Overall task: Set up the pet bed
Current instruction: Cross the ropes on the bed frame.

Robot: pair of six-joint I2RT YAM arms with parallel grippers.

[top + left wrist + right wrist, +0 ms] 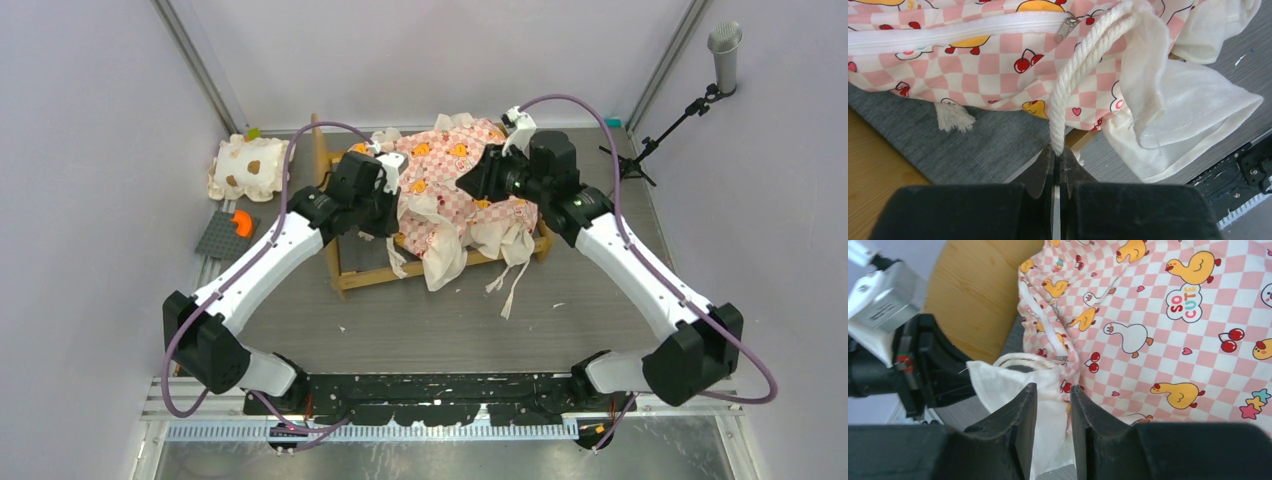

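The pet bed's light-wood frame (400, 272) stands mid-table with its pink checkered mattress (450, 170) bunched on top, cream ruffles and ties hanging over the front rail. My left gripper (392, 185) is at the mattress's left end. In the left wrist view it (1057, 150) is shut on a white twisted cord (1073, 75) that runs up to the mattress (973, 60) by its zipper. My right gripper (470, 185) reaches in from the right. In the right wrist view it (1054, 390) is open, with the cream ruffle (1008, 385) lying between its fingers.
A small cream ruffled pillow with brown spots (248, 168) lies at the far left. Below it sits a grey plate (215, 240) bearing an orange piece. A microphone stand (690, 100) stands at the back right. The bed's dark base (973, 145) shows under the mattress.
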